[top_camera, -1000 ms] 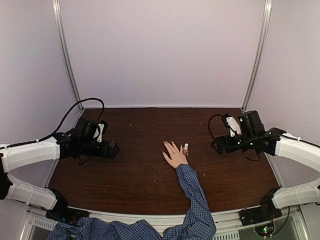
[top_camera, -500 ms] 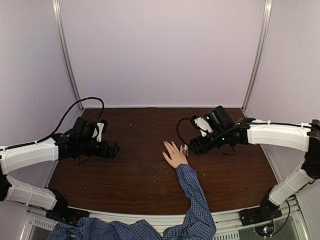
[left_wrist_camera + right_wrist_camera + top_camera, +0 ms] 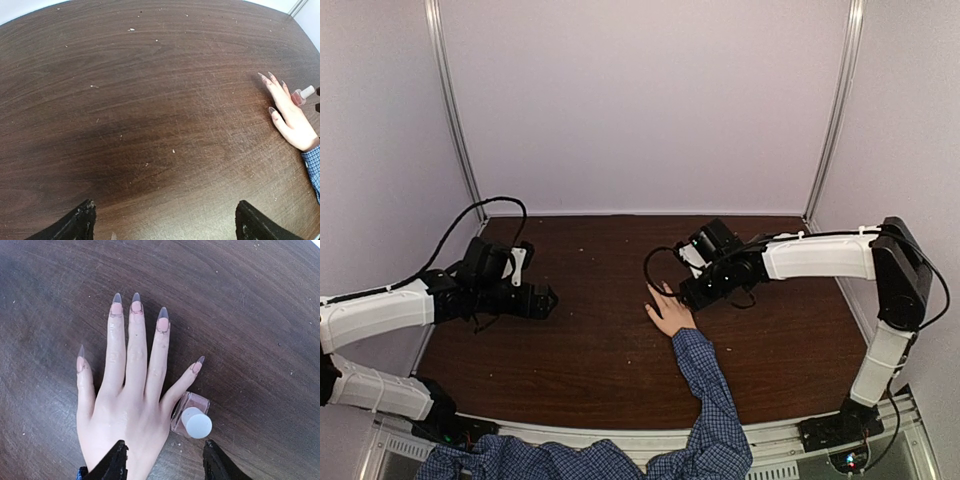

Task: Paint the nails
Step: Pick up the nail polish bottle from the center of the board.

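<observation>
A light-skinned hand (image 3: 125, 405) lies flat on the dark wooden table, fingers spread, wearing a blue checked sleeve (image 3: 705, 385). Its long pinkish nails (image 3: 136, 306) have greyish tips. A small nail-polish bottle (image 3: 192, 420) with a white cap stands against the little finger. My right gripper (image 3: 165, 462) hovers above the hand's back and the bottle, jaws partly apart with nothing between them. From above, that gripper (image 3: 688, 292) covers the bottle. My left gripper (image 3: 167, 227) is wide open over bare wood, far left of the hand (image 3: 290, 117).
The table (image 3: 590, 340) is ringed by pale walls with metal posts at the back corners. A black cable loops off the left arm (image 3: 380, 310). The person's blue checked clothing (image 3: 570, 462) bunches at the near edge.
The right arm has swung left from the table's right side to above the hand and bottle, and its jaws have narrowed. The left arm and the hand have stayed put.
</observation>
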You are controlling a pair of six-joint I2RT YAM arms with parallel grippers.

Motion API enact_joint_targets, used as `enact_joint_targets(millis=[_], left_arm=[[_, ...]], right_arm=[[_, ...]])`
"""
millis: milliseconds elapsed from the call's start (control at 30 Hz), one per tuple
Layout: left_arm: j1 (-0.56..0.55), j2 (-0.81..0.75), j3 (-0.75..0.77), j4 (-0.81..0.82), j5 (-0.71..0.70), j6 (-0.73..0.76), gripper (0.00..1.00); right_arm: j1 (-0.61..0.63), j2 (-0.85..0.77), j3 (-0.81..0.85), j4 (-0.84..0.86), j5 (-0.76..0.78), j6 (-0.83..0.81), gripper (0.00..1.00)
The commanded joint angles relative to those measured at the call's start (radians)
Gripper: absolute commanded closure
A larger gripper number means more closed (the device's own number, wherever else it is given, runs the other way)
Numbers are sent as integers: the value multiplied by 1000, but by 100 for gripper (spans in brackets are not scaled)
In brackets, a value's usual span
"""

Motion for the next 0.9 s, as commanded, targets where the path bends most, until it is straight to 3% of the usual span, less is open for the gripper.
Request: enact_joint_targets(millis=[0,433,867], left_arm=[[-6,-12,-12,29,-15,20,2],[-6,-50,-26,19,-22,8,2],[-6,-48,-24,9,-41,7,2]], right_arm=[[5,43,52,3,40,-6,50],[-3,113,104,-20,142,-44,58],[-9,122,141,-43,126,-53,83]])
